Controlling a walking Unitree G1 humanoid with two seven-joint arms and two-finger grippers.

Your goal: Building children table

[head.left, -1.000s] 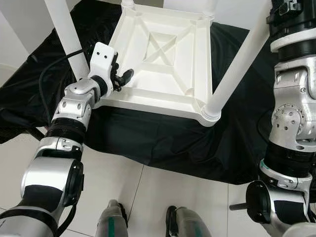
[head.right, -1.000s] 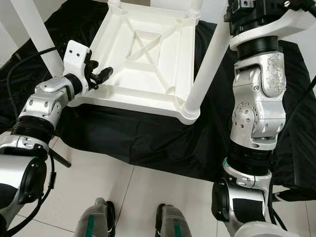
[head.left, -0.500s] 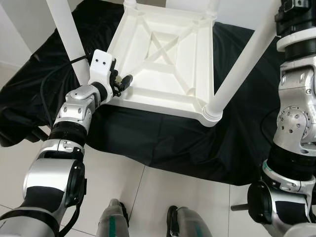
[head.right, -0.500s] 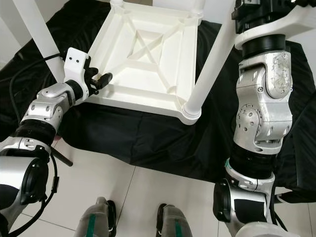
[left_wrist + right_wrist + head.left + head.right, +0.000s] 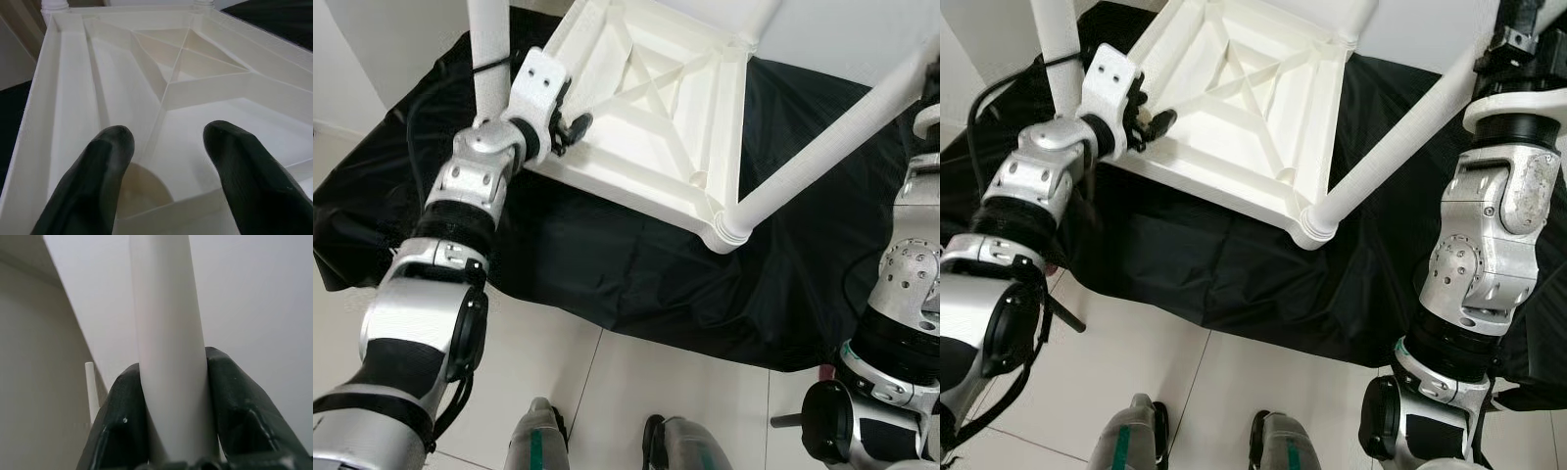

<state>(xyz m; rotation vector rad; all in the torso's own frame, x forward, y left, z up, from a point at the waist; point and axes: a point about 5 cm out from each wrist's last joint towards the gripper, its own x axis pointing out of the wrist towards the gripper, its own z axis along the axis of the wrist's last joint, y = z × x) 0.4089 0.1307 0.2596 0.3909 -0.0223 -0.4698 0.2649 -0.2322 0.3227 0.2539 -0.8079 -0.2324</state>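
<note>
We can read no text, labels, brands, numbers or signs on anything in these views.

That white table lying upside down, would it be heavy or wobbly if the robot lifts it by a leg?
Probably light: the table looks like hollow ribbed plastic underneath. It is likely stiff, given the crossed ribs. Held by one leg in the right claw, it may swing or tip, since that grip sits far from its middle.

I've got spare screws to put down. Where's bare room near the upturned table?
Bare black cloth lies between the table frame and the tiled floor. It is crowded at the frame's edge by the left gripper.
</note>
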